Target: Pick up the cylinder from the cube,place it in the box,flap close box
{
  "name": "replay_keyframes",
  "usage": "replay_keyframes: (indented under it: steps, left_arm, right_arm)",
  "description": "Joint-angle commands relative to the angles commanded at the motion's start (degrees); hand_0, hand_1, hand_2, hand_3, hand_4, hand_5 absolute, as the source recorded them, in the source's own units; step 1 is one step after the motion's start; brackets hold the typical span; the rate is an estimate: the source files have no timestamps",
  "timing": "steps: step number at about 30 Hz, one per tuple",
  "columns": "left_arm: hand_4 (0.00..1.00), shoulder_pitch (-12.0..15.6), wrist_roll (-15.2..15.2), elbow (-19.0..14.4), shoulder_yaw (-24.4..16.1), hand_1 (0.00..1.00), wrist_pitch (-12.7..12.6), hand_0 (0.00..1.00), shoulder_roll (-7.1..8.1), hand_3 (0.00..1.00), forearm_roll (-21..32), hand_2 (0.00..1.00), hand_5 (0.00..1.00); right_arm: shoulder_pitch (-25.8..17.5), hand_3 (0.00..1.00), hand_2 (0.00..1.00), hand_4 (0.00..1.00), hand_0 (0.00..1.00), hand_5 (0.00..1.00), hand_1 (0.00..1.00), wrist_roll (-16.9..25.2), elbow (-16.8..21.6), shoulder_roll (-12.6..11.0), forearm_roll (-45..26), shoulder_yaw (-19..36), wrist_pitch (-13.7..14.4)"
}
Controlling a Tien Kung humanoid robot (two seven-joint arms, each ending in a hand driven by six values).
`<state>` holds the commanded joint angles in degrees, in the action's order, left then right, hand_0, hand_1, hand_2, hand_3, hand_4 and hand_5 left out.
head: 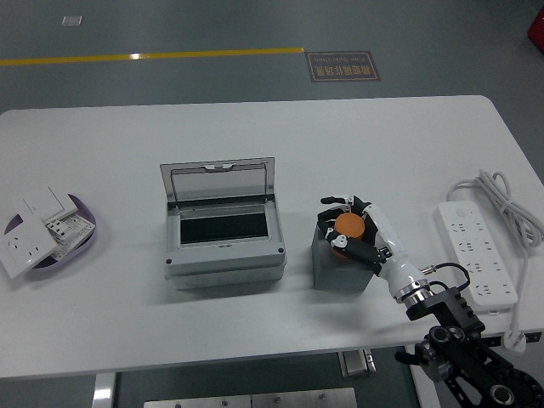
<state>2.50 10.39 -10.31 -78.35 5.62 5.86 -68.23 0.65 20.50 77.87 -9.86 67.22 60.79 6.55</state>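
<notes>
Nearest to us in the head view, our black right arm comes up from the lower right corner and ends in our white and black five-fingered right hand [364,240], which reaches over the grey cube-shaped block [338,270]. Our fingers [337,203] curl around the orange cylinder [348,225], and our thumb presses at its near side, so we are grasping it. It sits at the top of the grey block, right between our fingertips and thumb; we cannot tell whether it touches the block's top.

Left of our fingers, just beside the block, stands the grey rectangular plastic box [223,246], its hinged clear-windowed lid [219,182] raised upright at the far side and its dark inside open.

Well left of the box, far left of our fingers, a shallow purple dish [83,240] holds white wall switch plates [36,223].

Right of our hand, well apart from it, a white power strip [475,252] lies on the white table [255,127] with its white cable [503,197] looped behind it.

Our left arm does not show.
</notes>
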Motion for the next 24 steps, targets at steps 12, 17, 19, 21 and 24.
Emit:
replay_keyframes:
  steps: [12, 17, 19, 21, 24]
  left_arm:
    - [0.745, -0.03, -0.13, 0.00, -0.01, 0.671, 0.02, 0.642, 0.04, 0.696, 0.00, 0.655, 0.307]
    - [0.745, -0.02, -0.18, 0.00, -0.08, 0.671, 0.02, 0.642, 0.01, 0.696, -0.02, 0.655, 0.307]
    - [0.744, -0.01, -0.19, 0.00, -0.12, 0.670, 0.02, 0.642, 0.00, 0.695, -0.03, 0.655, 0.306]
    - [0.744, 0.00, -0.20, 0.00, -0.17, 0.670, 0.00, 0.642, -0.03, 0.695, -0.03, 0.655, 0.306]
    - [0.744, 0.03, -0.19, 0.00, -0.23, 0.670, -0.01, 0.642, -0.05, 0.694, -0.02, 0.655, 0.305]
  right_arm:
    - [-0.05, 0.315, 0.362, 0.002, 0.433, 0.002, 0.402, -0.38, -0.24, 0.03, 0.98, -0.36, 0.50]
    - [0.09, 0.315, 0.362, 0.002, 0.433, 0.002, 0.402, -0.34, 0.11, 0.03, 1.22, -0.49, 1.39]
    - [0.24, 0.321, 0.361, 0.002, 0.421, 0.002, 0.393, -0.29, 0.40, 0.02, 1.32, -0.48, 1.89]
    - [0.65, 0.321, 0.361, 0.002, 0.421, 0.002, 0.393, -0.39, 0.98, -0.06, 1.63, -0.44, 2.56]
    - [1.57, 0.288, 0.341, 0.002, 0.392, 0.002, 0.369, -0.89, 2.47, -0.29, 2.30, -0.49, 3.61]
